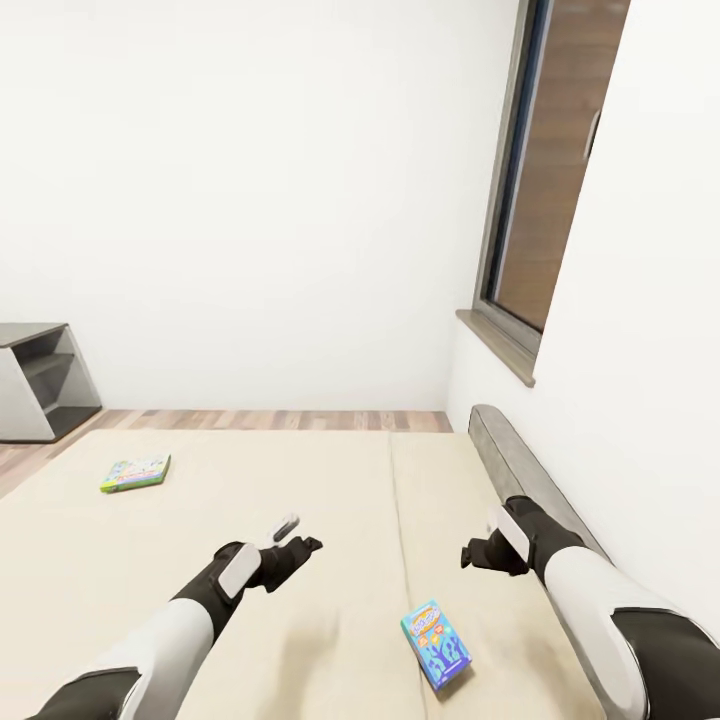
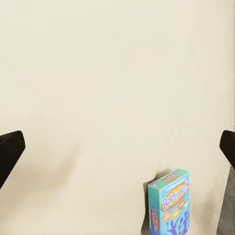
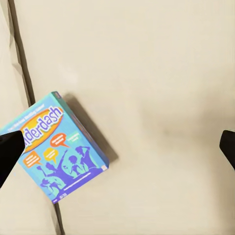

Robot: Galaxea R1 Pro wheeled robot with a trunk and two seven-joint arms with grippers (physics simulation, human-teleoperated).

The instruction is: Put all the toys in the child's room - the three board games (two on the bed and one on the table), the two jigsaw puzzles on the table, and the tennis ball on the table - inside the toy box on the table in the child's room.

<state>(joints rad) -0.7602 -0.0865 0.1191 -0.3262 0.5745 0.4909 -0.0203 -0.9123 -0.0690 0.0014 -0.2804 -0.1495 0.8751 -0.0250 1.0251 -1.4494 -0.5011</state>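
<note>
Blue cardboard, the small board game box with cartoon figures (image 1: 437, 645), lies flat on the cream mattress of the low bed (image 1: 300, 480), nearest the robot, just right of the seam between the two mattress halves and between the two arms. The right wrist view lets its lid be read: an orange "...derdash" banner and purple silhouettes (image 3: 55, 147), with the box straddling the dark seam. The left wrist view catches the same box (image 2: 169, 203) near the frame's edge, on bare mattress.

Above the mattress hover both black grippers. The left gripper (image 1: 297, 548) has its fingers spread wide, holding nothing; in its own wrist view the dark fingertips (image 2: 10, 152) sit at opposite edges of the frame. The right gripper (image 1: 478, 556) is likewise spread and empty, one tip (image 3: 9, 154) overlapping the box in its wrist view.

Farther off, toward the bed's left far corner, the head view shows a second flat box, green and white (image 1: 136, 472). Beyond it stand a grey open shelf unit (image 1: 35, 380), wood plank floor (image 1: 250, 420), white wall and a dark-framed window (image 1: 550, 170).
</note>
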